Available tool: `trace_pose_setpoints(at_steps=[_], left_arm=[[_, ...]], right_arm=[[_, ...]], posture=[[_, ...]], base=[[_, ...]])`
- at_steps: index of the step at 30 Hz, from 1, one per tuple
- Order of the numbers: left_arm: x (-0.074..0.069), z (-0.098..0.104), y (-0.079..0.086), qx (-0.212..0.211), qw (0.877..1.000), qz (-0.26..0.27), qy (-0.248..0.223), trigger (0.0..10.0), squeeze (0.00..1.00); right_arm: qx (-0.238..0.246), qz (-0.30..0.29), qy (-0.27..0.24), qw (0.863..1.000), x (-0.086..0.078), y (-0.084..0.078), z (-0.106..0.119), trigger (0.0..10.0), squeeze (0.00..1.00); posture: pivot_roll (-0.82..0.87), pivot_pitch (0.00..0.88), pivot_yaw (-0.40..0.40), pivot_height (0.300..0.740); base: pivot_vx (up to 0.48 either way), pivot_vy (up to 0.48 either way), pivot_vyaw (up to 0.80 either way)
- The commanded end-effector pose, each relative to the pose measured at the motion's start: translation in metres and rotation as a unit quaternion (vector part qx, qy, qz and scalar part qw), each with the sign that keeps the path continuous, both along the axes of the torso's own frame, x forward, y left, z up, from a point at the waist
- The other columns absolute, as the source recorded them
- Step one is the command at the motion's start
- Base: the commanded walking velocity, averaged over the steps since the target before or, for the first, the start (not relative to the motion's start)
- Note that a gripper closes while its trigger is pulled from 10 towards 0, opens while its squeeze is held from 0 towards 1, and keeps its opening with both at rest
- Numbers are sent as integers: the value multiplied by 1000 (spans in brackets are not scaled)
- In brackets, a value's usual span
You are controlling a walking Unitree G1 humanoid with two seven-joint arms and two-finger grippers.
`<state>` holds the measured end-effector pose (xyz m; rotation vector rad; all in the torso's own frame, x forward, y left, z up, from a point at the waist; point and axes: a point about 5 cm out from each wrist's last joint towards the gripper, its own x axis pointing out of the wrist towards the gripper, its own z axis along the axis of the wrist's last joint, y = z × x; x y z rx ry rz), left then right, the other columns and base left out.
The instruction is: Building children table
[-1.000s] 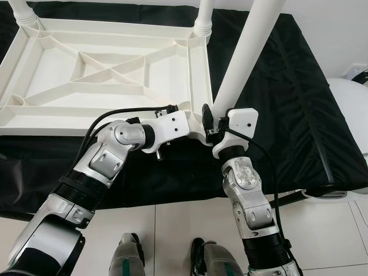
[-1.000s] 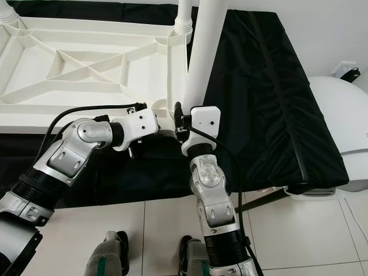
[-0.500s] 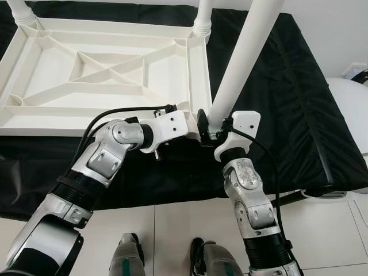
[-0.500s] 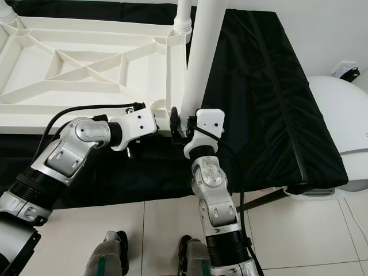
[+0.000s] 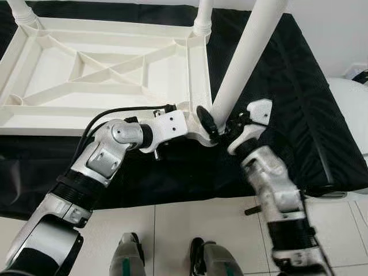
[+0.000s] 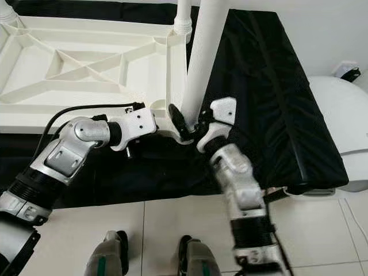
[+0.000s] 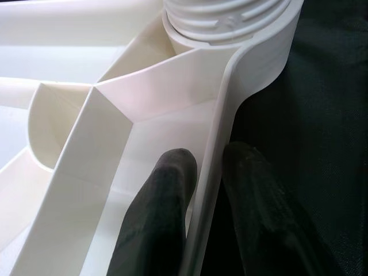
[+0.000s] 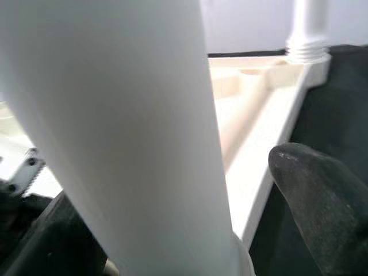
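Two claws meet at one corner of the upturned white tabletop (image 5: pixel 103 75), which lies ribbed side up on a black-covered bench (image 6: pixel 270 92).

That near right corner socket (image 7: pixel 230 23) is the landmark. The long white leg (image 5: pixel 244 57) rises out of it, its long axis steep and leaning away from the tabletop at its upper end.

The right claw (image 5: pixel 221 123) sits at the foot of the leg, directly against the socket. One black finger (image 5: pixel 206 119) is on the tabletop side and the other on the far side, so the leg stands between them. In the right wrist view the fingers look spread around the leg, not squeezed on it. I judge this claw released, or at most loosely cupping.

The left claw (image 7: pixel 210 190) comes in from the tabletop side of the socket. It is clenched on the tabletop's thin edge rim, one finger inside the rim and one outside.

Any further seating or turning of the leg falls to the right arm, which is nearer. The left only steadies the tabletop.

Two more legs stand in the far corners.

No brand, label or writing is legible.
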<state>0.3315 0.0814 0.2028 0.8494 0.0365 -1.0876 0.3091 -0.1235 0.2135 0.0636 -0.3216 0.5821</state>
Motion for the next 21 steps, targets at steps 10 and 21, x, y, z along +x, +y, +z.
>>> trace_pose_setpoints(at_steps=[10, 21], left_arm=[[-4, -4, -4, 11, 1000, -17, 0, 10000, 0], [-4, -4, -3, 13, 1000, -16, -1, 10000, 0]], right_arm=[[-106, 189, -6, 976, 6, -21, 7, 10000, 0], [-156, 237, -19, 959, 20, -32, 17, 10000, 0]], posture=[[80, 230, -25, 740], [89, 215, -24, 740]], base=[[0, 0, 0], [0, 0, 0]])
